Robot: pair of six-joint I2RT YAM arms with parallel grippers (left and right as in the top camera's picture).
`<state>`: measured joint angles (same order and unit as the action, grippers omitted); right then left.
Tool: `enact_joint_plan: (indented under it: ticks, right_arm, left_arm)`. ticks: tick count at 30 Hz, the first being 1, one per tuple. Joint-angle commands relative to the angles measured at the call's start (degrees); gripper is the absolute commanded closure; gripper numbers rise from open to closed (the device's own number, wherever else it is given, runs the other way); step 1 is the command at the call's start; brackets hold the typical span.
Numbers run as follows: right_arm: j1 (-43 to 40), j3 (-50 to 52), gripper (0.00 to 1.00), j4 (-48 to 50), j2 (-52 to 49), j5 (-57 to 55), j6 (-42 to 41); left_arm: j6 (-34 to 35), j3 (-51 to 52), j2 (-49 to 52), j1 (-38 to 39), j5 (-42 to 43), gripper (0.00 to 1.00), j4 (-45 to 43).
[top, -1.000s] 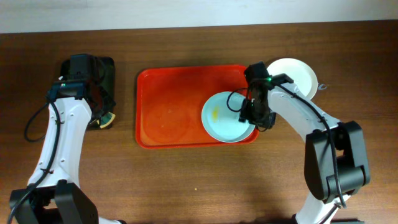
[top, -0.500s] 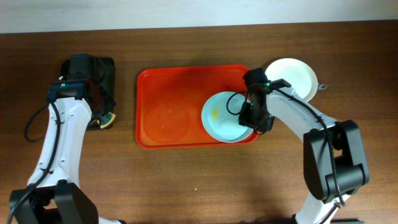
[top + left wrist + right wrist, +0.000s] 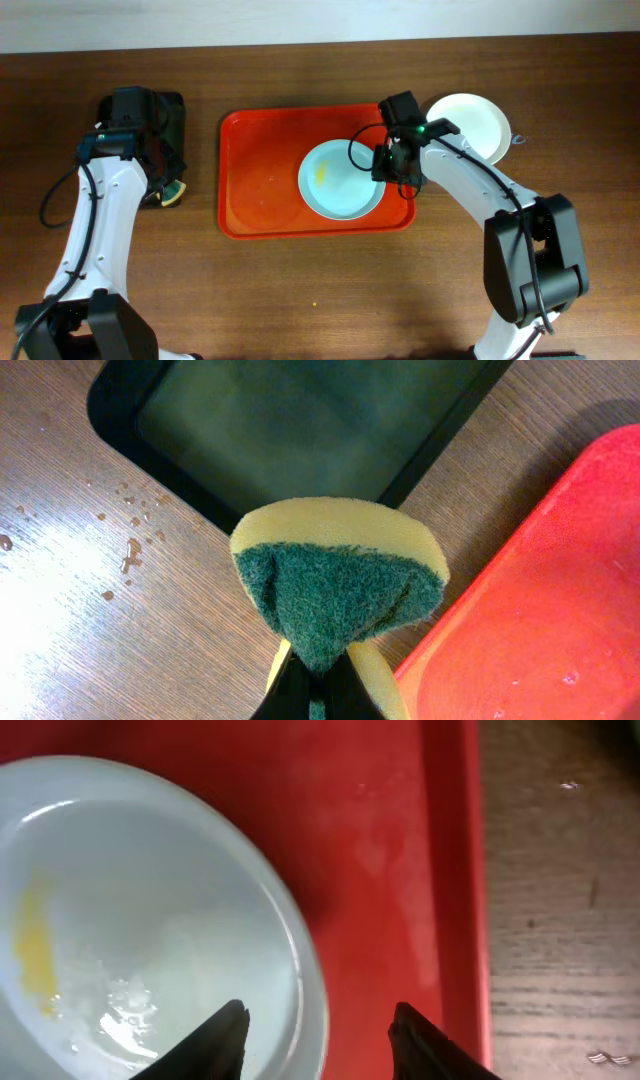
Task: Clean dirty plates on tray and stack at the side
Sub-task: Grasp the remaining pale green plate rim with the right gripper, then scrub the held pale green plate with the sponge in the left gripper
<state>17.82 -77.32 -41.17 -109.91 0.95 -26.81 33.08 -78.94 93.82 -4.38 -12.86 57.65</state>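
Observation:
A pale mint-blue plate (image 3: 340, 180) with a yellow smear lies on the right half of the red-orange tray (image 3: 260, 190). My right gripper (image 3: 392, 165) is open at the plate's right rim. In the right wrist view its fingers (image 3: 320, 1035) straddle the rim of the plate (image 3: 130, 920), over the tray (image 3: 400, 820). A cream-white plate (image 3: 470, 125) sits on the table just right of the tray. A third plate does not show. My left gripper (image 3: 318, 695) is shut on a yellow-and-green sponge (image 3: 340, 575), held left of the tray (image 3: 540, 610).
A smaller black tray (image 3: 150, 120) lies at the far left, under my left arm; it also shows in the left wrist view (image 3: 300, 420). Water drops lie on the wood beside it. The sponge shows in the overhead view (image 3: 170, 192).
The mint-blue plate has slid left and slightly away on the tray, and my right gripper has moved left with it. The left arm has not moved.

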Motion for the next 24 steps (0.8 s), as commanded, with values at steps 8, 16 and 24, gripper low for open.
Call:
enact_joint_plan:
  ticks: [8,16,24]
  right_arm:
    - [2.21,1.25,0.62,5.53,-9.64,4.92,-1.66]
    - [9.01,1.25,0.91,17.35,-9.64,8.09,0.46]
    - [9.66,1.25,0.91,17.64,-9.64,9.01,4.11]
  left_arm:
    - [0.76,0.17,0.13,-0.28,0.04,1.00,-0.22]
    - [0.76,0.17,1.95,-0.28,0.02,1.00,-6.69]
    - [-13.88,0.17,9.05,3.02,30.05,1.00,-15.80]
